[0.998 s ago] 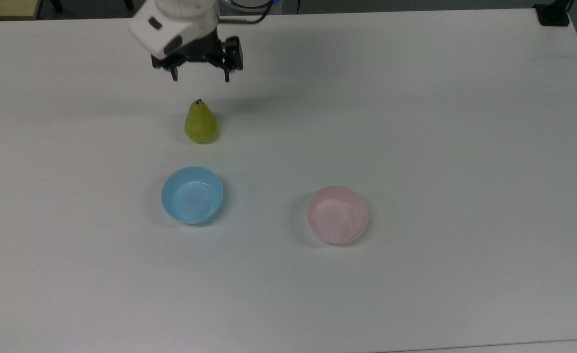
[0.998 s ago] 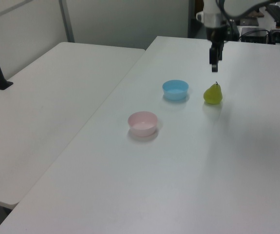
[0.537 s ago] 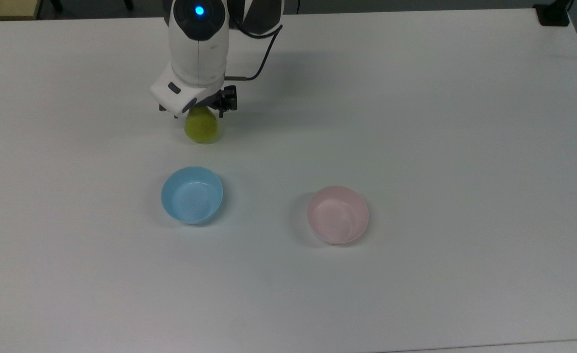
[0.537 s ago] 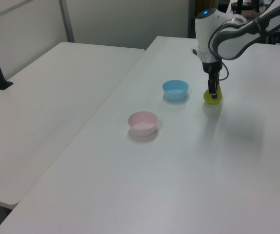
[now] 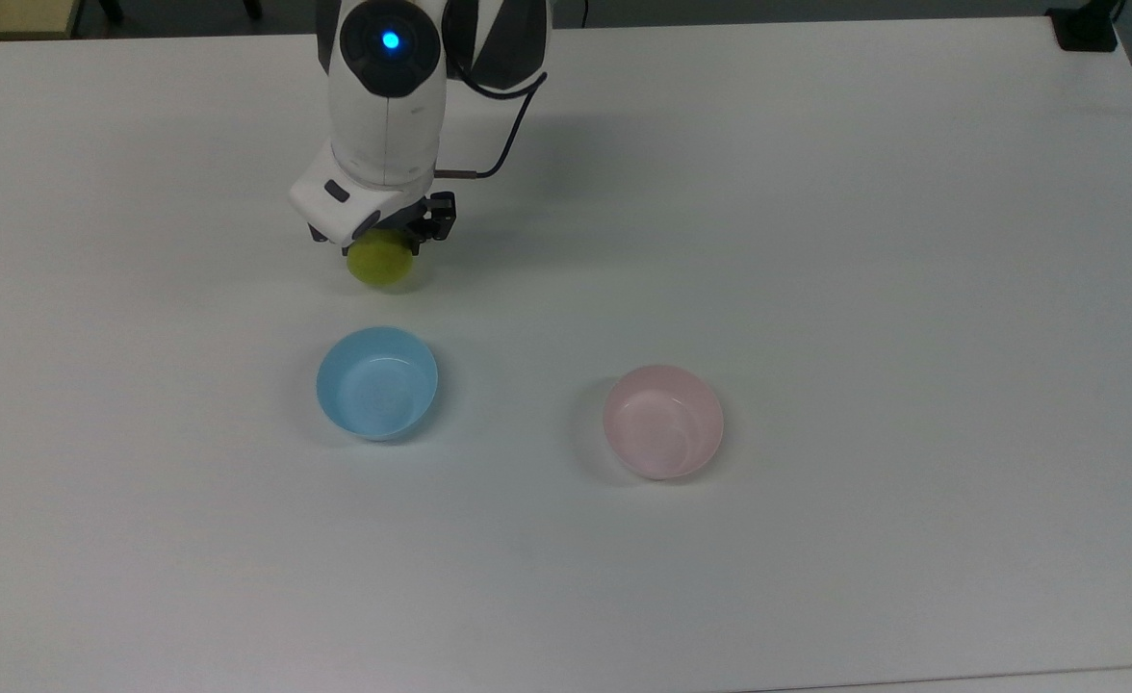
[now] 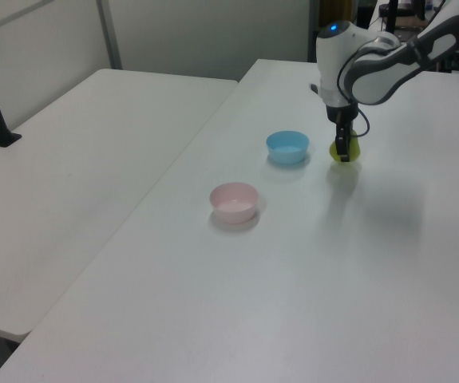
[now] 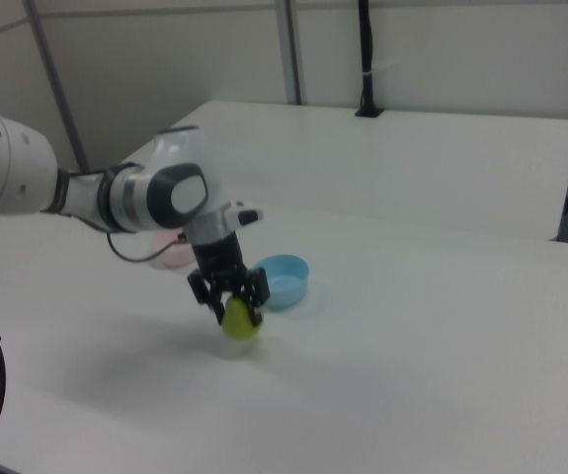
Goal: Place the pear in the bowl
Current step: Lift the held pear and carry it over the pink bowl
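The yellow-green pear [image 5: 380, 269] [image 6: 352, 149] [image 7: 239, 327] hangs just above the white table [image 5: 816, 241], its top hidden under the arm's white wrist. My gripper [image 5: 380, 241] [image 6: 343, 152] [image 7: 236, 308] points straight down and is shut on the pear, its dark fingers on either side of it. The pale pink bowl [image 5: 662, 421] [image 6: 234, 201] stands empty, well off toward the top view's lower right of the pear. In the right view the pink bowl [image 7: 173, 259] is partly hidden behind the arm.
A light blue bowl [image 5: 376, 383] [image 6: 287, 147] [image 7: 284, 278] stands empty close to the pear, between it and the table's front in the top view. A black clamp [image 5: 1086, 29] sits at the top view's top right corner. A second table [image 6: 69, 167] adjoins in the left view.
The gripper came down from above the table onto the standing pear and shut on it. The pear has since risen slightly and shifted toward the top view's left.
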### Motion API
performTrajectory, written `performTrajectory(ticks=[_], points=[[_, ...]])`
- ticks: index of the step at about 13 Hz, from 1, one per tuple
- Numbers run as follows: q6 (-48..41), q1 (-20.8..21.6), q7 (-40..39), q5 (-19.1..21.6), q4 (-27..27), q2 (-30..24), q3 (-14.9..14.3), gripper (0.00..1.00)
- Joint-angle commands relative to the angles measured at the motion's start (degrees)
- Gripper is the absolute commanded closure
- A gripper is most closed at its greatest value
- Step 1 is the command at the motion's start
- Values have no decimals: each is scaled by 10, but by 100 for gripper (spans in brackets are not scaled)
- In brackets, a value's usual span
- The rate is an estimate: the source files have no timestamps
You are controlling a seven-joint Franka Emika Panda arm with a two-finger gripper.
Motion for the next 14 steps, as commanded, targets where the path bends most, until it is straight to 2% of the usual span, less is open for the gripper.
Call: performTrajectory(ticks=[1, 3, 5, 8, 11, 14], points=[[-91, 24, -7, 68, 99, -16, -12, 49], [-142, 48, -3, 105, 169, -7, -14, 49], [-143, 77, 37, 152, 230, 29, -21, 49], [-130, 112, 110, 153, 316, 98, -22, 48], [-34, 151, 186, 153, 336, 153, -22, 48], [14, 175, 214, 153, 349, 208, -22, 46]])
